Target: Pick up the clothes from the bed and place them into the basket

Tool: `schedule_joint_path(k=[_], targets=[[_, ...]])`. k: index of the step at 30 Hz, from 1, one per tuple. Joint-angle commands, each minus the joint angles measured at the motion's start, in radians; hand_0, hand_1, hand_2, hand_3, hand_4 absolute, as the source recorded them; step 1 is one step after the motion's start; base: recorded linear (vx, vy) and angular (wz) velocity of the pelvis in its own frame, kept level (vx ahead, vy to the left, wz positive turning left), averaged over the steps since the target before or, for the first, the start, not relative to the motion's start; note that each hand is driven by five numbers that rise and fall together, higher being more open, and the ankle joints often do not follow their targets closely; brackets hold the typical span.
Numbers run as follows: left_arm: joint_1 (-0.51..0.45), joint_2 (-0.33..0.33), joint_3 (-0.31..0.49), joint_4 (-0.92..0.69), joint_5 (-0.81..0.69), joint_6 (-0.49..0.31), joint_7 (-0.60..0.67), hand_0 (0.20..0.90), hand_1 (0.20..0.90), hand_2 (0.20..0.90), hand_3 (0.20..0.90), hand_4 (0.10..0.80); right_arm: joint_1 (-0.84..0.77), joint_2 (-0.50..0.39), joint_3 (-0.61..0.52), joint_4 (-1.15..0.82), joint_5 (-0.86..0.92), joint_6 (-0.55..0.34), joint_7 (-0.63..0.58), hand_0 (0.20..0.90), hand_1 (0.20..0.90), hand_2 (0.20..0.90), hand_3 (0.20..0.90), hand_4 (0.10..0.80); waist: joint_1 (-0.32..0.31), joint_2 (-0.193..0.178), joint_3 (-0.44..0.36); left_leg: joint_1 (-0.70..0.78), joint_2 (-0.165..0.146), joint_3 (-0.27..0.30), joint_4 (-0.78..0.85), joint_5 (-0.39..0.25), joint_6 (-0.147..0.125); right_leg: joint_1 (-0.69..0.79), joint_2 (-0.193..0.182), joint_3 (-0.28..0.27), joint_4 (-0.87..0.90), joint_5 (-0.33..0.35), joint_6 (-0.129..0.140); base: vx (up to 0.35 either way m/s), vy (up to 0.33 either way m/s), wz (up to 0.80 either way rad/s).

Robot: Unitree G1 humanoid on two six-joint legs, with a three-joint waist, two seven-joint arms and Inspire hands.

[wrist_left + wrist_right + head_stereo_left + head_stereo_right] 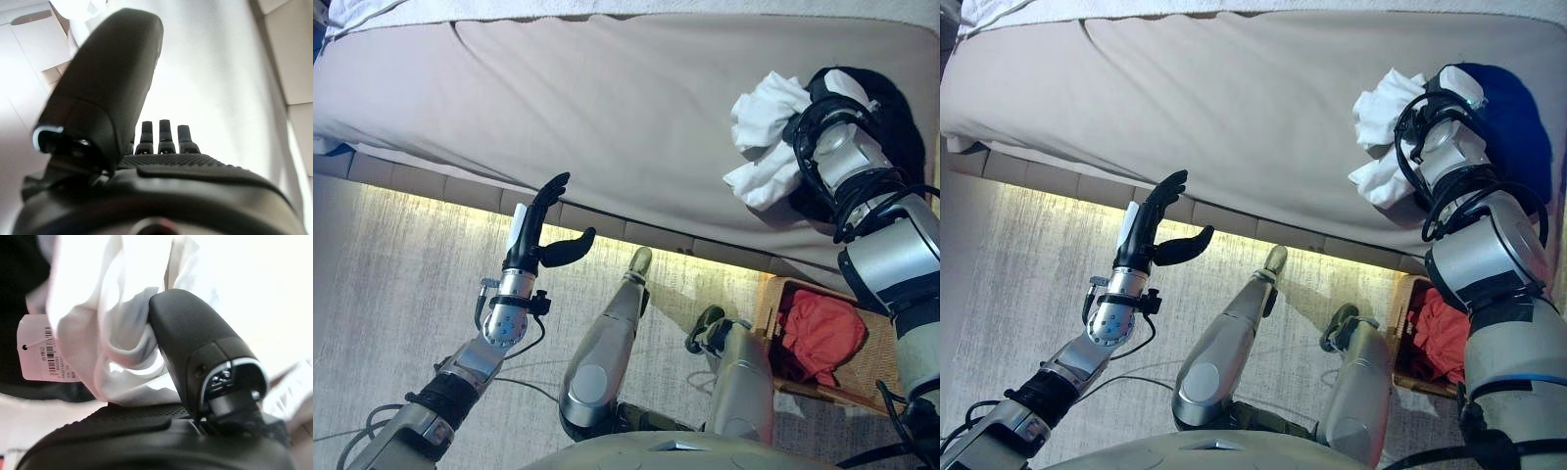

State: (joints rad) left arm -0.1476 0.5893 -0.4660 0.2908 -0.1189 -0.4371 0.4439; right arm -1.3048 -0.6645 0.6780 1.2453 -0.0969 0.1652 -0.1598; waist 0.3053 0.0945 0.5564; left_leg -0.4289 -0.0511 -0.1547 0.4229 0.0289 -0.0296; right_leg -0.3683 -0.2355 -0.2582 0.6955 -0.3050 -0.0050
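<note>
Right wrist view shows the right hand [195, 396] thumb pressed into the white garment [122, 313], apparently gripping; the basket [783, 294] lies behind, nearer the robot.

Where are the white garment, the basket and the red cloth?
white garment [766, 116], left eye view, upper bunched part.
basket [770, 294], left eye view, left rim.
red cloth [822, 333], left eye view, its middle, inside the basket.
</note>
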Motion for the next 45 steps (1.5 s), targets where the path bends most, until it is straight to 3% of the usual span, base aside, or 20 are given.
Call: schedule_joint_path(k=[1,4,7,14,27,35,40,45], targets=[[-0.002,0.014,0.017,-0.014,-0.024,-0.029,0.013,0.9,0.9,0.9,0.9,0.8,-0.123,-0.124,0.037,-0.1,0.031,-0.125,-0.155,0.3,0.3,0.3,0.2,0.1,-0.006,-0.083,-0.155,0.098,-0.004,0.041,0.012,-0.187,0.041,0.152,0.082,-0.072,-0.197,0.054,-0.032,0.072,-0.016,-0.15],[0.003,0.003,0.01,0.011,-0.026,0.006,-0.004,0.9,0.9,0.9,0.9,0.8,-0.117,-0.143,0.027,-0.146,0.076,-0.144,-0.171,0.3,0.3,0.3,0.2,0.1,-0.021,-0.099,-0.196,0.175,0.012,0.052,-0.061,-0.172,0.032,0.23,0.095,-0.069,-0.288,0.074,-0.02,0.069,0.007,-0.14],[0.012,-0.019,-0.005,0.057,-0.029,0.054,-0.02,0.9,0.9,0.9,0.9,0.8,-0.126,-0.183,0.017,-0.177,0.141,-0.171,-0.133,0.3,0.3,0.3,0.2,0.1,-0.057,-0.123,-0.289,0.292,0.028,0.078,-0.176,-0.127,0.025,0.348,0.112,-0.064,-0.438,0.133,-0.004,0.153,0.048,-0.16],[0.027,-0.044,-0.016,0.135,-0.01,0.053,-0.045,0.9,0.9,0.9,0.9,0.8,-0.157,-0.252,0.009,-0.181,0.197,-0.219,-0.104,0.3,0.3,0.3,0.2,0.1,-0.111,-0.144,-0.412,0.421,0.053,0.117,-0.32,-0.094,0.016,0.438,0.129,-0.023,-0.57,0.196,0.031,0.071,0.033,-0.09],[-0.04,-0.057,-0.011,0.242,-0.007,0.026,-0.054,0.9,0.9,0.9,0.9,0.8,-0.079,-0.391,-0.052,-0.208,0.24,-0.221,-0.078,0.3,0.3,0.3,0.2,0.1,-0.223,-0.155,-0.492,0.525,0.09,0.207,-0.479,-0.068,0.002,0.466,0.139,0.079,-0.692,0.27,0.076,-0.018,0.0,-0.23],[-0.073,-0.073,0.026,0.265,0.013,0.021,-0.058,0.9,0.9,0.9,0.9,0.8,0.225,-0.403,-0.234,-0.381,0.246,-0.219,-0.084,0.3,0.3,0.3,0.2,0.1,-0.316,-0.149,-0.476,0.544,0.108,0.287,-0.444,-0.106,0.005,0.446,0.15,0.164,-0.685,0.275,0.077,-0.039,0.018,-0.36],[-0.118,-0.108,0.038,0.284,0.029,0.052,-0.07,0.9,0.9,0.9,0.9,0.8,0.573,-0.36,-0.419,-0.487,0.204,-0.2,-0.049,0.3,0.3,0.3,0.2,0.1,-0.405,-0.142,-0.47,0.566,0.127,0.335,-0.445,-0.119,0.008,0.43,0.174,0.25,-0.681,0.277,0.074,-0.03,0.005,-0.31],[-0.149,-0.131,0.033,0.311,0.04,0.062,-0.085,0.9,0.9,0.9,0.9,0.8,0.719,-0.3,-0.479,-0.48,0.196,-0.189,-0.016,0.3,0.3,0.3,0.2,0.1,-0.454,-0.139,-0.465,0.58,0.134,0.371,-0.451,-0.124,0.006,0.415,0.187,0.303,-0.691,0.292,0.08,-0.025,-0.019,-0.34]])
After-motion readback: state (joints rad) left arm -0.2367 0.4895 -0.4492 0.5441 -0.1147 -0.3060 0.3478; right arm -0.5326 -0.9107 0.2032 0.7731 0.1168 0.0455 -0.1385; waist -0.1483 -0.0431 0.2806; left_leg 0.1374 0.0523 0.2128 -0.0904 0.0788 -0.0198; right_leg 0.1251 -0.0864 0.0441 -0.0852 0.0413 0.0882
